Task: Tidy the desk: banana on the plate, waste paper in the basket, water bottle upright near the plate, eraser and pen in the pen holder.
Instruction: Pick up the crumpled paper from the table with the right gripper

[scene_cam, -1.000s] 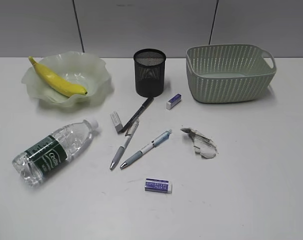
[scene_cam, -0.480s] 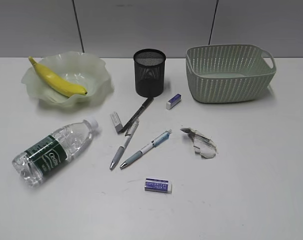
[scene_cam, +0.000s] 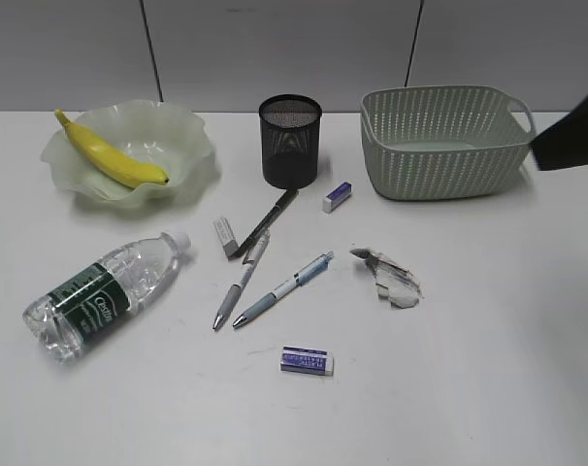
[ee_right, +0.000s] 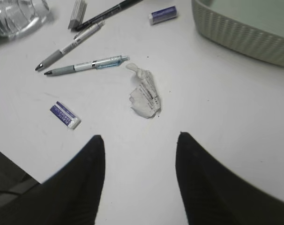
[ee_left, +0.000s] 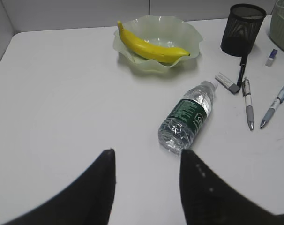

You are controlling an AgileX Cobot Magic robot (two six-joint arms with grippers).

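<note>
The yellow banana point(scene_cam: 110, 155) lies in the pale green plate point(scene_cam: 182, 131). A clear water bottle point(scene_cam: 105, 296) lies on its side at the left. Waste paper point(scene_cam: 391, 277) sits crumpled right of centre, below the green basket point(scene_cam: 444, 141). Three pens point(scene_cam: 241, 280) and erasers point(scene_cam: 307, 360) lie in front of the black mesh pen holder point(scene_cam: 290, 141). My left gripper point(ee_left: 147, 154) hangs open and empty high above the desk, well away from the bottle. My right gripper point(ee_right: 139, 137) is open and empty, high up by the basket's right end.
A dark part of my right arm point(scene_cam: 575, 136) shows at the right edge, beside the basket's handle. Small erasers point(scene_cam: 225, 236) lie by the holder point(scene_cam: 337, 196) and by the black pen. Grey panels back the white desk.
A dark part of my right arm has come into the exterior view at the right edge. The objects on the desk have not moved.
</note>
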